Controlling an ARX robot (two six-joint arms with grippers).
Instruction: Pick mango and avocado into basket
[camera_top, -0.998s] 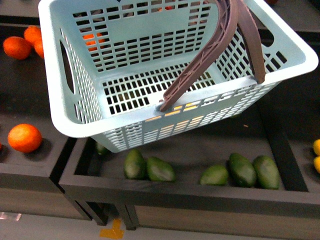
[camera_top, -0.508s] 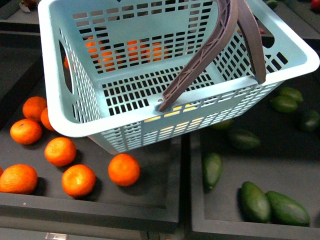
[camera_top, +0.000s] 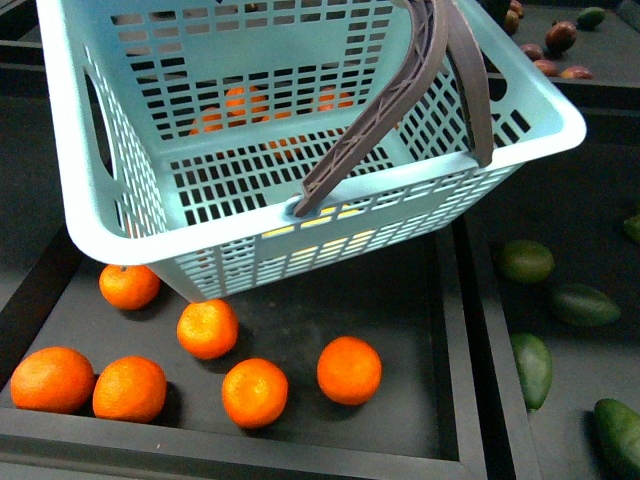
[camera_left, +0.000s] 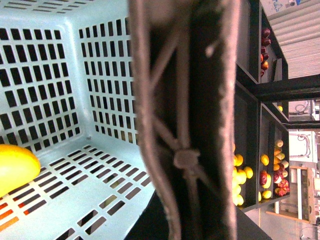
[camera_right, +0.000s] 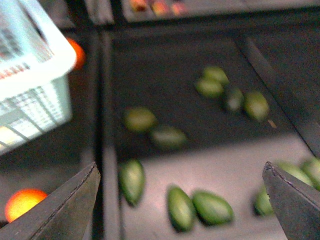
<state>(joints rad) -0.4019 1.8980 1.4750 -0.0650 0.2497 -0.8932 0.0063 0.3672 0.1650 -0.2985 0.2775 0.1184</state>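
My right gripper (camera_right: 181, 167) is hanging spread wide, with nothing between its two dark fingers (camera_right: 65, 207). It is looking down on the avocado tray (camera_right: 165, 60) through a blurred right wrist view. Below it the avocados (camera_right: 212, 207) are lying loose on the tray floor, a few close under the fingers and a cluster farther off. None is touching the gripper. A corner of the basket (camera_right: 45, 65) is showing at the edge of that picture, with one of the oranges (camera_right: 22, 202) near it.

I am not making out the left gripper at all. The basket's two brown handles (camera_left: 185, 100) are filling the left wrist view, so I cannot tell whether it is spread or clamped. Past the handles, the mango (camera_left: 15, 167) is lying on the slotted floor inside the basket. Only its rounded yellow end is showing at the picture's edge.

In the front view the basket is hanging tilted above the orange tray (camera_top: 300, 330), its handles rising out of the top of the picture. Six oranges are lying on that tray below and in front of it, and more are showing through the slots. Across a dark divider (camera_top: 470, 340) to the right, five avocados are lying apart from one another in the neighbouring tray, all outside the basket.
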